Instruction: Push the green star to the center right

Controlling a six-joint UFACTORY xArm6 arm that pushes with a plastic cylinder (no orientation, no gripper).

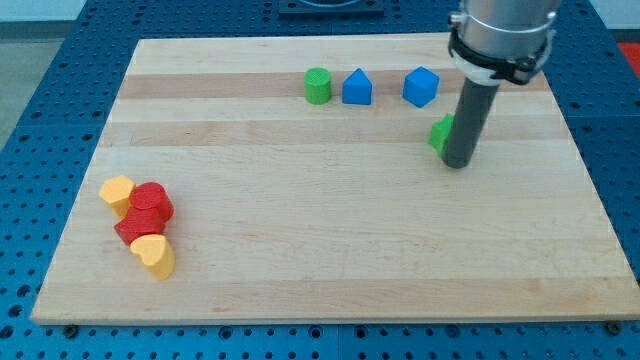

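Tool: there is no pincer on this arm, so nothing is wide, narrow or holding; it ends in a dark rod, and my tip (457, 163) rests on the wooden board (330, 250) toward the view's upper right.
Green star: the green star (440, 133) sits just to the view's left of the rod and a little above my tip, partly hidden behind the rod, apparently touching it; its shape can hardly be made out from here.
Where it must go: the center right of the board lies below and to the view's right of my tip, not far off.
Problem: my tip is on the wrong side. It stands between the star and the goal, so pushing from here would drive the star leftward.
How to do it well: I judge the rod should go round the star to its upper-left side, keeping clear of it on the way, then push down and right in a slow, straight line through the star's middle so it does not spin off.
Neighbours: the blue cube (421, 87) is just above and left of my tip, the blue house-shaped block (357, 88) and green cylinder (318, 86) further left. The detour passes near the cube, so take it tightly.
Far pile: two yellow (117, 191) and two red blocks (152, 203) lie well apart, far to the lower left.
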